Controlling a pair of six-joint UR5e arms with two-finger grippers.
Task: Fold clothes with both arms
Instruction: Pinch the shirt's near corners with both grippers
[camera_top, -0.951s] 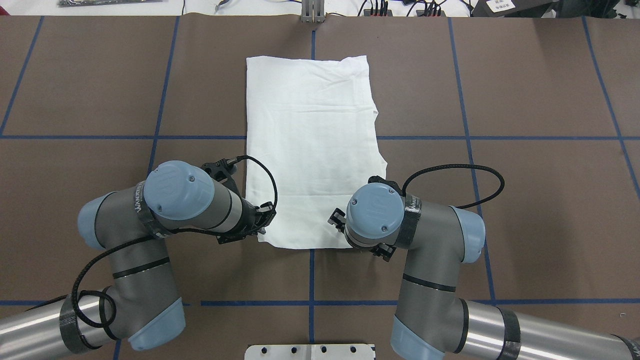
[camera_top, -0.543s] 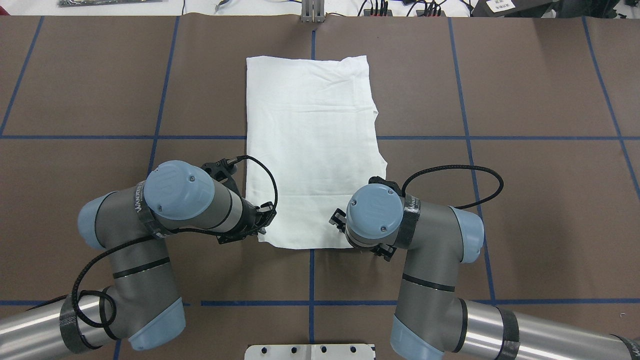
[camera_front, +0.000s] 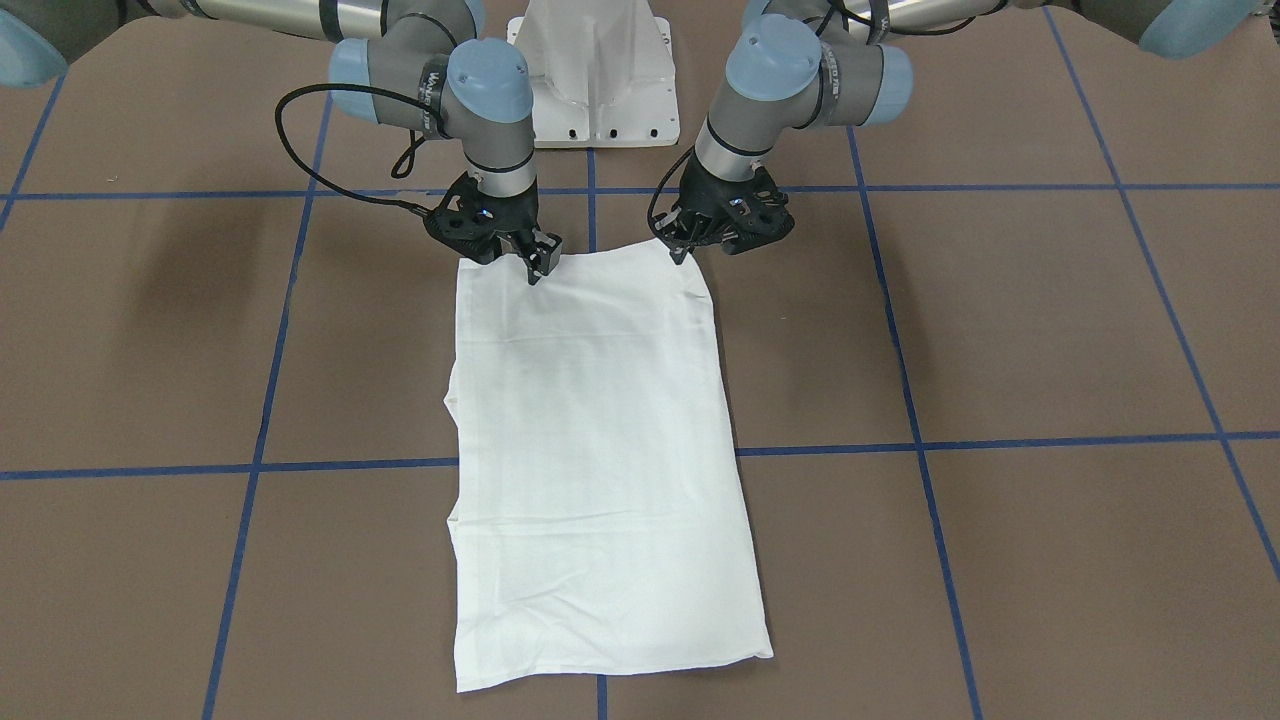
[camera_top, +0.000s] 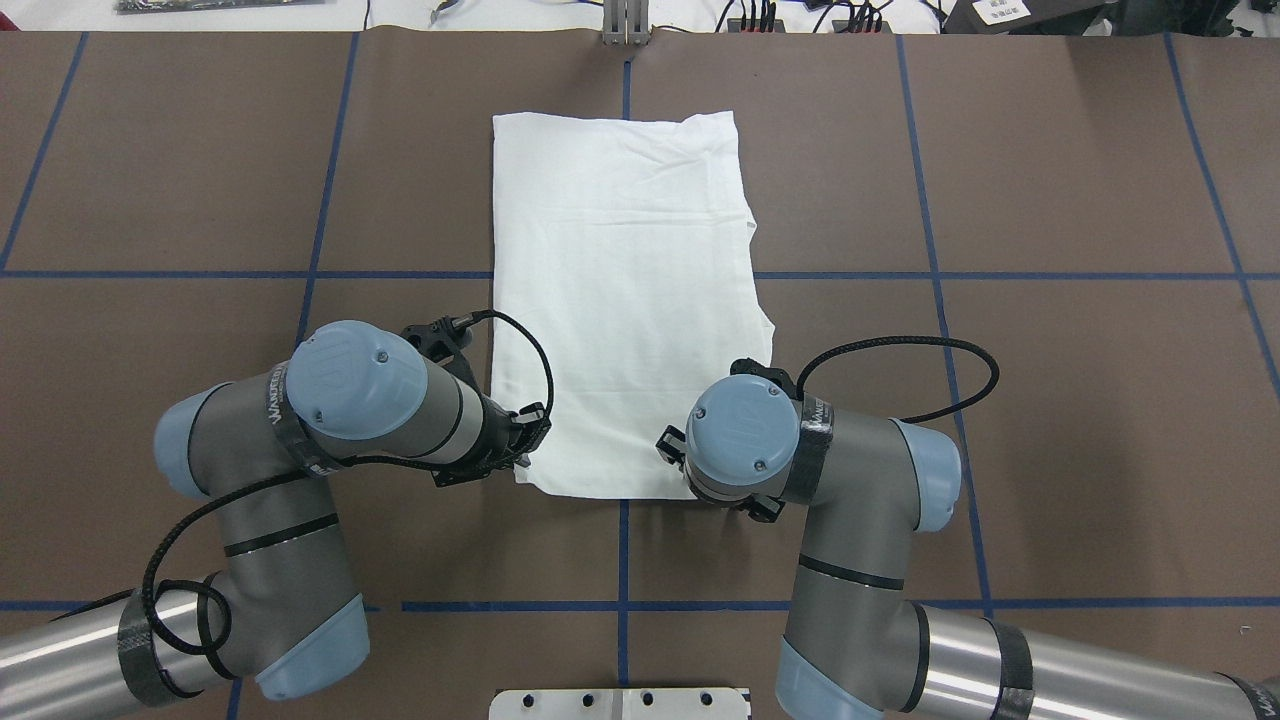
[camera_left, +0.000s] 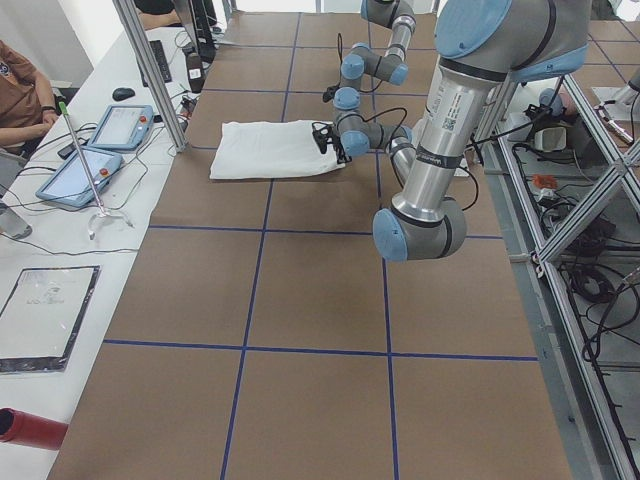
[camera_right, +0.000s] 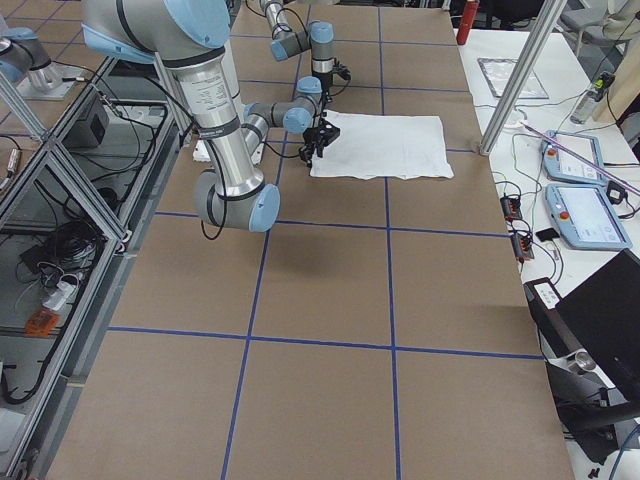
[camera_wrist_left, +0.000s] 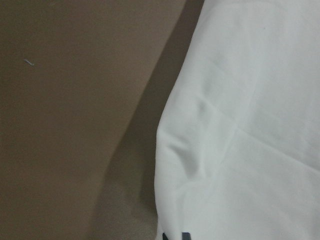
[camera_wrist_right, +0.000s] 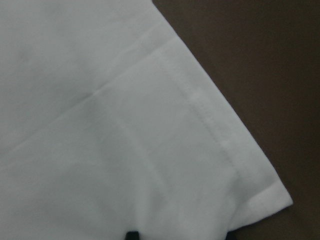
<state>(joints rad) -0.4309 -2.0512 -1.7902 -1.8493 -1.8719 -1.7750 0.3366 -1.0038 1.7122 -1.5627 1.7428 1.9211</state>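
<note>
The white shirt (camera_top: 620, 300) lies folded into a long flat rectangle on the brown table, plain side up (camera_front: 600, 450). My left gripper (camera_top: 525, 440) is at its near left corner, which the front view shows on the right (camera_front: 682, 250). The left wrist view has puckered fabric (camera_wrist_left: 240, 125) right at the fingertips, which look shut on the hem. My right gripper (camera_front: 538, 268) is at the near right corner, mostly hidden under its wrist (camera_top: 740, 435) from overhead. The hemmed corner (camera_wrist_right: 100, 125) fills the right wrist view, with the fingertips still closing at the bottom.
The white pedestal base (camera_front: 600, 70) stands just behind the grippers. Blue tape lines (camera_top: 200, 274) cross the brown table cover. A side bench holds tablets (camera_left: 80, 175), with a seated person (camera_left: 20, 90) beside it. Metal frame posts (camera_right: 510, 90) rise along the table's far edge.
The right arm's wrist has shifted slightly left and towards the robot's base. The left arm and the shirt look unchanged.
</note>
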